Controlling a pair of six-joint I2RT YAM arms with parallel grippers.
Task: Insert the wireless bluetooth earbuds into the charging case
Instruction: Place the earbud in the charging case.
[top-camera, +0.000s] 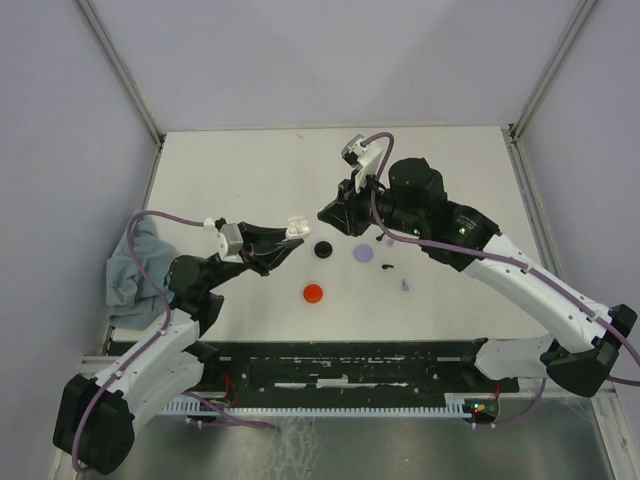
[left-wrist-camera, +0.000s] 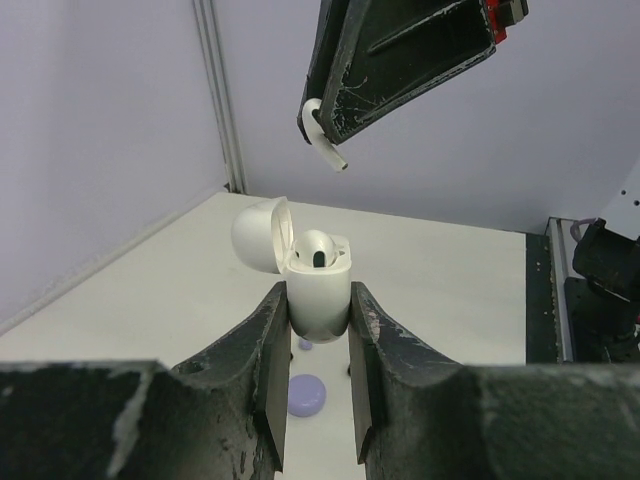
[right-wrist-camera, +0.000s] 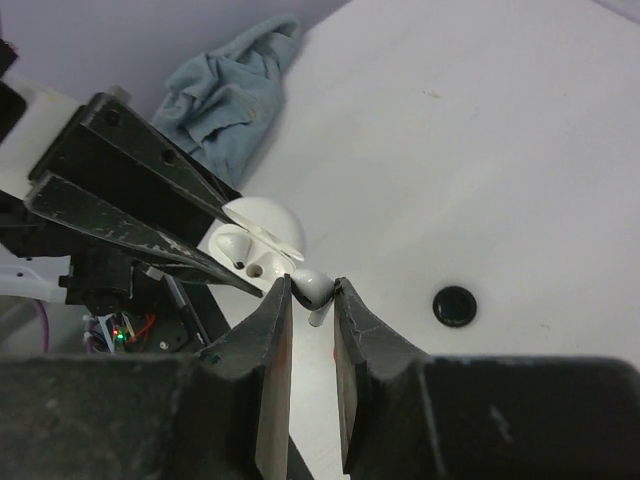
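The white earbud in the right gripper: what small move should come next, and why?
Probably ease the right gripper down toward the open white charging case, aiming the white stemmed earbud at the empty socket. The earbud hangs above the case, which the left gripper holds with one bud already seated.

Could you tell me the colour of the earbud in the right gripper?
The earbud is white, clearest in the left wrist view.
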